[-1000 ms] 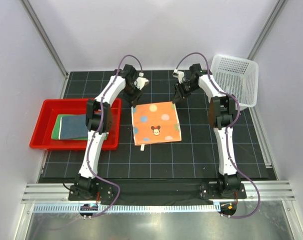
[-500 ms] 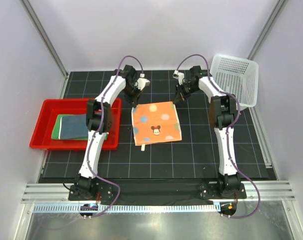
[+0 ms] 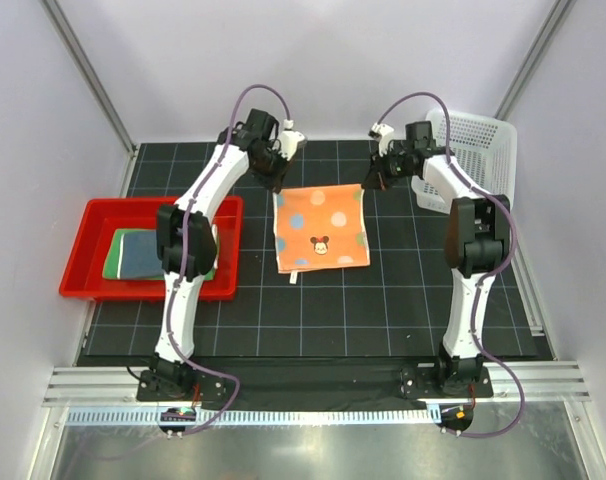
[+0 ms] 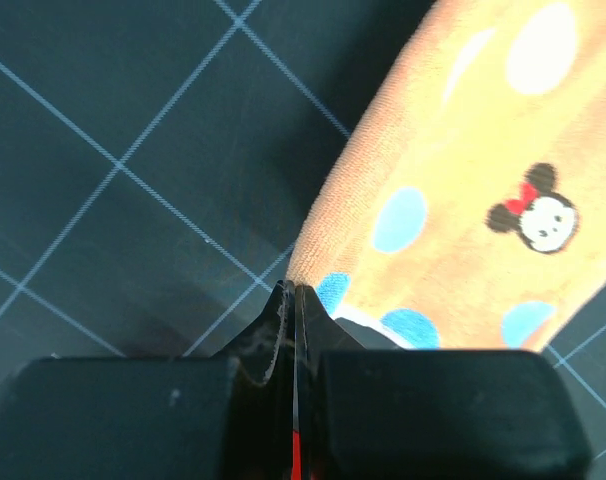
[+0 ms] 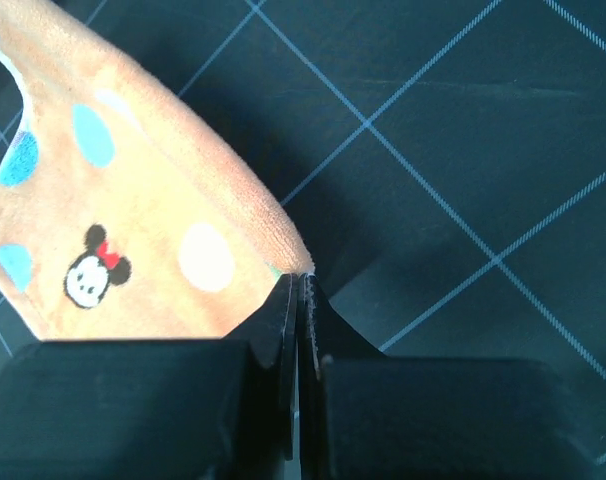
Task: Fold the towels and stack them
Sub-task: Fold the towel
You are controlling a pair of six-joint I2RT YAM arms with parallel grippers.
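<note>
Soft, limp orange towel [image 3: 321, 228]; left end effector [image 3: 275, 182] and right end effector [image 3: 367, 184] each clenched a far corner, pinches seemingly shallow.

**Camera layout: one fixed overhead view, two wrist views.**
The top external camera sits high behind the arms, tilted down and forward. It is far enough back to frame the whole black mat [image 3: 403, 300], with the arm bases at 6 o'clock. Each wrist camera looks along its own fingers from very close to the mat; the left gripper [image 4: 295, 300] and the right gripper [image 5: 298, 290] each enter at 6 o'clock. All three views share the orange towel [image 3: 321, 228], which lies toward 2 o'clock in the left wrist view and 9 o'clock in the right.
</note>
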